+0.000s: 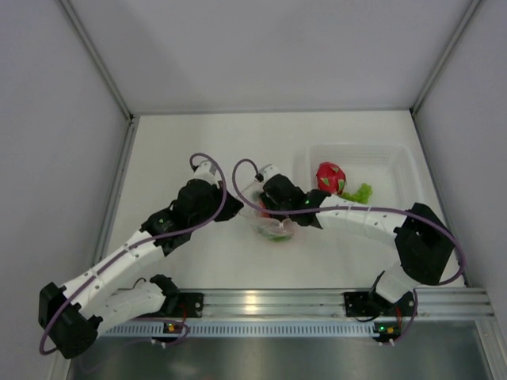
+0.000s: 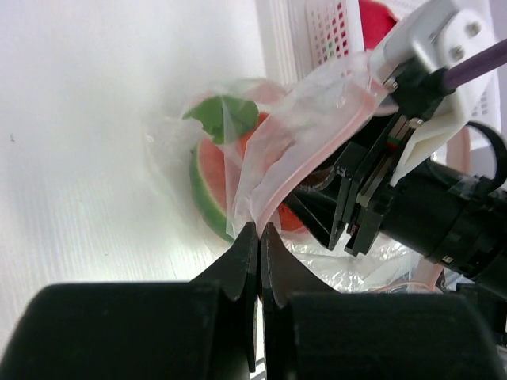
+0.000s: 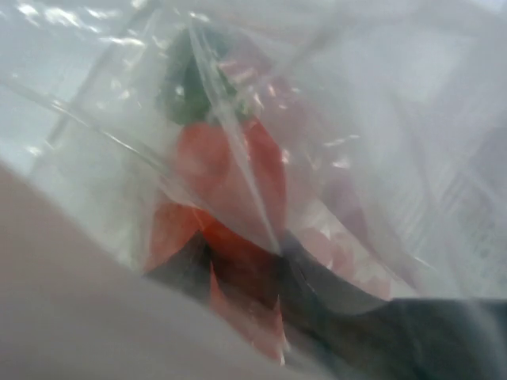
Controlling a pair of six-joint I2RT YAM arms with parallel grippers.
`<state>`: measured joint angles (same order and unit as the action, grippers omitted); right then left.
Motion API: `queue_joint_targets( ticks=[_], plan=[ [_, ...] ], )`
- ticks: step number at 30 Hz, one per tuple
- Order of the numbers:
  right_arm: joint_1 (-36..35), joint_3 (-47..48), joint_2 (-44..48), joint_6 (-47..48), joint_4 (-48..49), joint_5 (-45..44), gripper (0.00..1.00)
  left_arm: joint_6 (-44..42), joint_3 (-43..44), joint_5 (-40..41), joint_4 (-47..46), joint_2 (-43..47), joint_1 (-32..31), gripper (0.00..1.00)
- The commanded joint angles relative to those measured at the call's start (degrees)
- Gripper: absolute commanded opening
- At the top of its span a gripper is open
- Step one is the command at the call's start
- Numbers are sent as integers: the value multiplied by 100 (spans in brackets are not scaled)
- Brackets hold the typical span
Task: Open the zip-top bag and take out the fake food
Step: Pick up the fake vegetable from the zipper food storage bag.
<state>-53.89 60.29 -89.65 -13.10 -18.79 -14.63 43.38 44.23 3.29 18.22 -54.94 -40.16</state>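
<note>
**A:** Where does the zip-top bag (image 1: pixel 273 228) lie?

**B:** Mid-table in the overhead view. The left gripper (image 2: pixel 259 231) is at its 10 o'clock edge and the clear tub (image 1: pixel 396 162) is at 2 o'clock. The dragon fruit (image 1: pixel 330 177) and a leafy piece (image 1: pixel 360 192) are in the tub.

**A:** And the grips?

**B:** The left gripper is pinched tight on the pinkish zip strip and lifts that lip. The right gripper (image 2: pixel 317 214) reaches into the mouth. The crinkled film hides whether it has hold of anything.

**A:** What is in the bag?

**B:** The melon slice (image 2: pixel 207 178), with a green piece (image 2: pixel 222 115) at its 12 o'clock in the left wrist view.

**A:** How should the robot do the pull well?

**B:** The left gripper should hold the lip taut. The right should close on the melon alone, not the film. Then it draws the slice out slowly along the opening so the bag does not drag with it.
</note>
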Motion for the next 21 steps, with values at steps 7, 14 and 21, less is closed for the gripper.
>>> queue_joint_targets(
  ticks=[7, 14, 21],
  plan=[
    [-420, 19, 60, 18, -610, -242, 0, 110, -99, 1436, 50, 748, 8, 0],
    [-719, -518, 1449, 27, 146, -215, 0, 162, -46, 1631, 261, 396, 0, 0],
    [-720, -1177, 2407, 404, 1236, 645, 0, 171, -99, 1561, 261, 510, 0, 0]
  ],
)
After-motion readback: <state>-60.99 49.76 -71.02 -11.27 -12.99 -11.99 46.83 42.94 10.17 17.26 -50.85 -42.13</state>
